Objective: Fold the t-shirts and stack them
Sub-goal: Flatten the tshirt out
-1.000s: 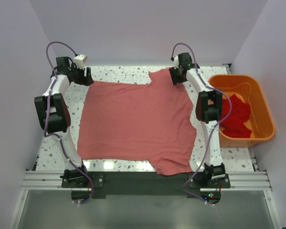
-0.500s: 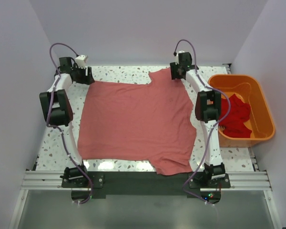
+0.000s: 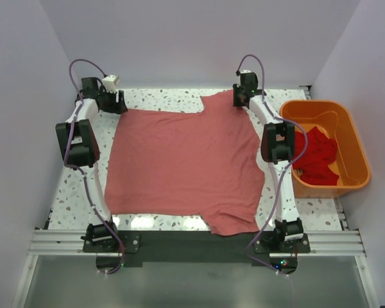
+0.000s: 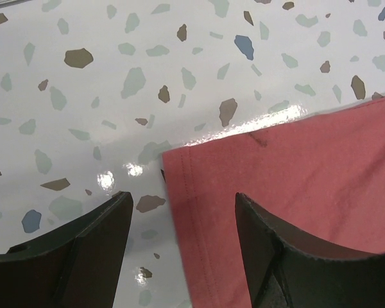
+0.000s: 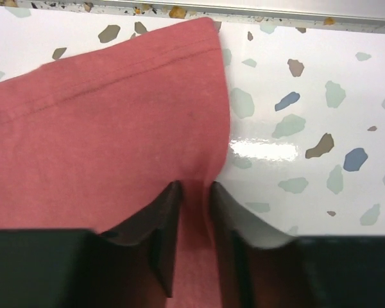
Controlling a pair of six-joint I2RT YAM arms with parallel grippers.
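Shirt, look: a salmon-red shirt [image 3: 186,163] lies spread open and mostly flat, with only soft wrinkles. A stitched hem shows along its edges in both wrist views.
Shirt, place: it covers the middle of the speckled table [image 3: 70,192]. It reaches from the far edge, where both grippers are, to the near edge, where one flap hangs close to the rail.
Shirt, far corners: the far left corner [image 4: 179,167] is square and lies flat on the table. The far right corner [image 5: 115,109] rises to a rounded tip near the table's back edge.
Left arm: it stretches from its base along the left side of the shirt, elbow raised, wrist turned in toward the far left corner.
Left gripper [image 3: 119,102]: its jaws stand wide apart and straddle the shirt's corner in the wrist view [image 4: 183,199]. One finger [image 4: 83,244] is over bare table and the other is over cloth. I cannot tell whether they touch the surface.
Right arm: it runs up the right side of the shirt, between the shirt and the bin, with its wrist at the far right corner.
Right gripper [image 3: 239,97]: its jaws are drawn narrow in the wrist view [image 5: 196,189], with a ridge of the shirt's edge between the fingers [image 5: 160,224].
Bin: an orange bin [image 3: 321,106] stands at the table's right side, apart from the shirt, with red clothes [image 3: 317,157] heaped inside.
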